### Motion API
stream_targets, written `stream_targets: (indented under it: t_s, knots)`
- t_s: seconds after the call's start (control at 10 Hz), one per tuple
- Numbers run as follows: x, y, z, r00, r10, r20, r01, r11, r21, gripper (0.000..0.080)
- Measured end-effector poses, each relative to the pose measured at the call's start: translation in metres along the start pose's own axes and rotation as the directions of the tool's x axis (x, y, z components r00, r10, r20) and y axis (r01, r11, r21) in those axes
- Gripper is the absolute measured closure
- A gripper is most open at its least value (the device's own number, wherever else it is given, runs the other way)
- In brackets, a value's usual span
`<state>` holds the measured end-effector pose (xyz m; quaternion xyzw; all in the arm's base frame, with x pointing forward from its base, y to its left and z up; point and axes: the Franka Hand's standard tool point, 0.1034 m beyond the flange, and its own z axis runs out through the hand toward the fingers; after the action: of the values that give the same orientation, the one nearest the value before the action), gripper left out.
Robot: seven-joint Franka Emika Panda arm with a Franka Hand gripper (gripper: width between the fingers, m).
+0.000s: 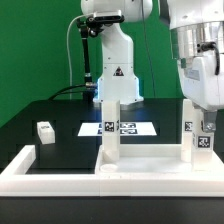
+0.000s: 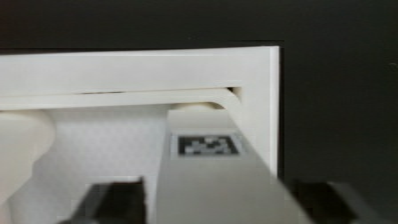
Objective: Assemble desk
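Note:
The white desk top (image 1: 150, 158) lies on the black table against the border wall. Three white legs stand upright on it: one (image 1: 110, 125) near the exterior view's middle, two side by side at its right. My gripper (image 1: 204, 118) hangs over one of the right legs. In the wrist view this tagged leg (image 2: 208, 145) rises from a corner of the desk top (image 2: 143, 75), between the dark fingers (image 2: 116, 200). My gripper (image 2: 222, 200) is open, with narrow gaps on both sides of the leg. A fourth leg (image 1: 45, 132) lies loose on the table.
The marker board (image 1: 118, 128) lies flat behind the desk top. A long low white border wall (image 1: 50, 168) runs along the front. The arm's base (image 1: 115, 60) stands at the back before a green backdrop.

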<state>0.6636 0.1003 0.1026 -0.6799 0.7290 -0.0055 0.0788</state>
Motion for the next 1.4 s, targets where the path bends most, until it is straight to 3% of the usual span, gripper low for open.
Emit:
stream_targets:
  t_s: [0.1, 0.2, 0.3, 0.4, 0.8, 1.0, 1.1, 1.2, 1.3, 1.4]
  knots:
    - [0.000, 0.000, 0.000, 1.000, -0.018, 0.000, 0.018, 1.000, 0.000, 0.0294]
    - [-0.001, -0.001, 0.000, 0.999, -0.052, -0.002, 0.052, 0.999, 0.010, 0.0181]
    - [-0.005, 0.000, -0.001, 0.957, -0.290, -0.020, 0.290, 0.955, 0.060, 0.0181]
    - [-0.004, 0.009, 0.001, 0.929, -0.369, -0.018, 0.369, 0.928, 0.045, 0.0156]
    - [-0.002, 0.008, 0.001, 0.828, -0.560, -0.030, 0.561, 0.827, 0.036, 0.0150]
    - [0.001, -0.001, -0.005, 0.516, -0.857, -0.015, 0.857, 0.516, 0.007, 0.0150]
    - [-0.003, -0.012, -0.008, 0.424, -0.906, 0.001, 0.906, 0.424, 0.016, 0.0150]
    - [-0.011, -0.015, -0.008, 0.411, -0.911, -0.029, 0.911, 0.410, 0.033, 0.0150]
    - [-0.010, -0.012, -0.006, 0.439, -0.898, -0.024, 0.898, 0.439, 0.032, 0.0150]
    - [-0.007, -0.012, -0.006, 0.440, -0.898, -0.026, 0.898, 0.439, 0.029, 0.0278]
